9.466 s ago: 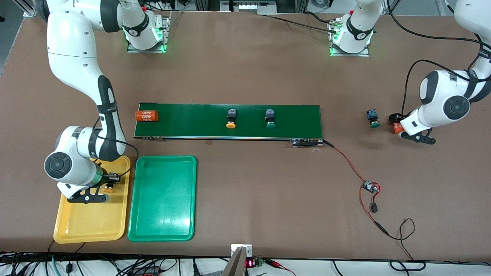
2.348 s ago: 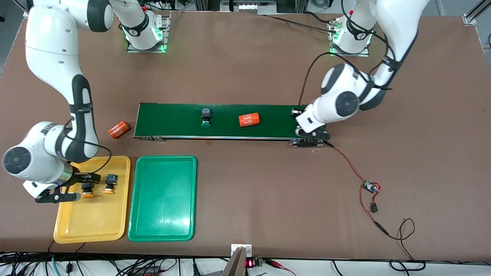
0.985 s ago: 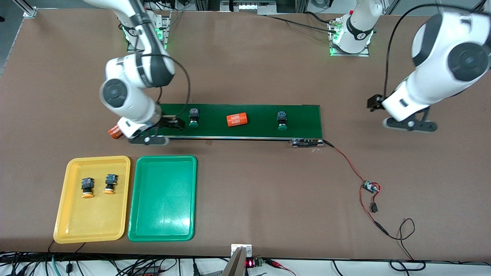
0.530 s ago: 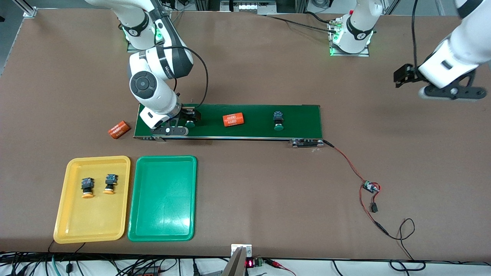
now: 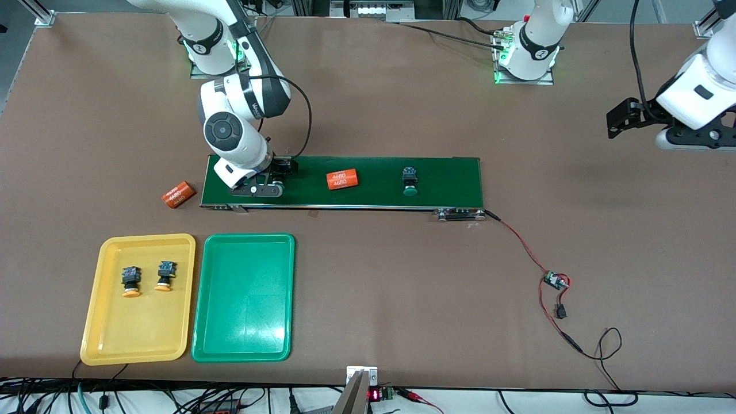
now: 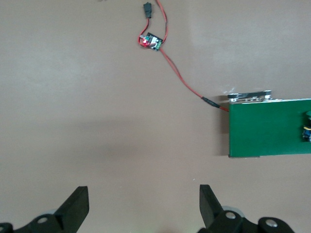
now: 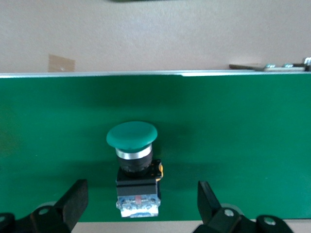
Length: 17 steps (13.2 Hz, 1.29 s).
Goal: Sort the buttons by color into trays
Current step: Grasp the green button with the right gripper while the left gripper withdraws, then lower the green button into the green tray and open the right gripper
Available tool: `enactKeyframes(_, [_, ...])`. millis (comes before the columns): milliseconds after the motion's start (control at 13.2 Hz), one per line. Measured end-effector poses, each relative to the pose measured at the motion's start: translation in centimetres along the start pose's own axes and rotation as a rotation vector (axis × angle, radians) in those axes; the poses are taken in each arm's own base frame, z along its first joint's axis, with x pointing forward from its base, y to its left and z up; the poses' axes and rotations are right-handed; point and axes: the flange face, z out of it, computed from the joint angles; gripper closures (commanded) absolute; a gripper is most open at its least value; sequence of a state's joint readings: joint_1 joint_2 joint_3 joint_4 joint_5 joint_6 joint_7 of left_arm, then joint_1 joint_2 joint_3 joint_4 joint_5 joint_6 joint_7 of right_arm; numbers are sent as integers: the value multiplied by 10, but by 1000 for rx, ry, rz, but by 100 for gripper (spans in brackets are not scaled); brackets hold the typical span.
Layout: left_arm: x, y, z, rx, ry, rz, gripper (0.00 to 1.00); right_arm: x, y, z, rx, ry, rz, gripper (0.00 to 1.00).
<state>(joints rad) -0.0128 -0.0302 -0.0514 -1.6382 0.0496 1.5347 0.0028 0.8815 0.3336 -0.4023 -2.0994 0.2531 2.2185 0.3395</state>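
Right wrist view: right gripper (image 7: 138, 204) fingers spread wide around green-capped button (image 7: 134, 162), apparently untouched, near belt (image 7: 243, 126) edge.

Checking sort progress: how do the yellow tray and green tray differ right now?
Colour: the yellow tray is yellow, the green tray green. Contents: the yellow tray holds two orange-capped buttons, lying side by side; the green tray holds none. Place: the yellow tray lies toward the right arm's end of the table, the green tray beside it. Both are flat, rimmed, round-cornered rectangles that look equal in size.
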Motion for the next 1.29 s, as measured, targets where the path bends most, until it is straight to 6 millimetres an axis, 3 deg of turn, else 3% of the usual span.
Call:
enactKeyframes(76, [0,-3,-1,-7,2,20,0,-2,1,5,-5,-4,1,3])
enactKeyframes(227, [0,-6,-1,-10,2,33,0,-2,4,14,-16,-13,5,32])
enactKeyframes(303, [0,-6,-1,-10,2,33,0,-1,5,17,-19,-14,8,54])
enactKeyframes(379, [0,-6,-1,-10,3,34,0,0,7,17,-21,-14,12,68])
enactKeyframes(530, [0,-6,-5,-10,11,34,0,2,10,16,-20,-12,20,83])
enactKeyframes(682, [0,-6,-6,-10,10,34,0,6,16,14,-17,-8,32,90])
enactKeyframes(985, [0,-3,-6,-10,10,40,0,23,20,-8,10,37,49,90])
enactKeyframes(1136, [1,-2,-6,-10,12,43,0,41,18,-32,34,87,57,90])
enactKeyframes(1287, [4,-1,-5,-10,10,45,0,72,27,-54,45,140,80,90])
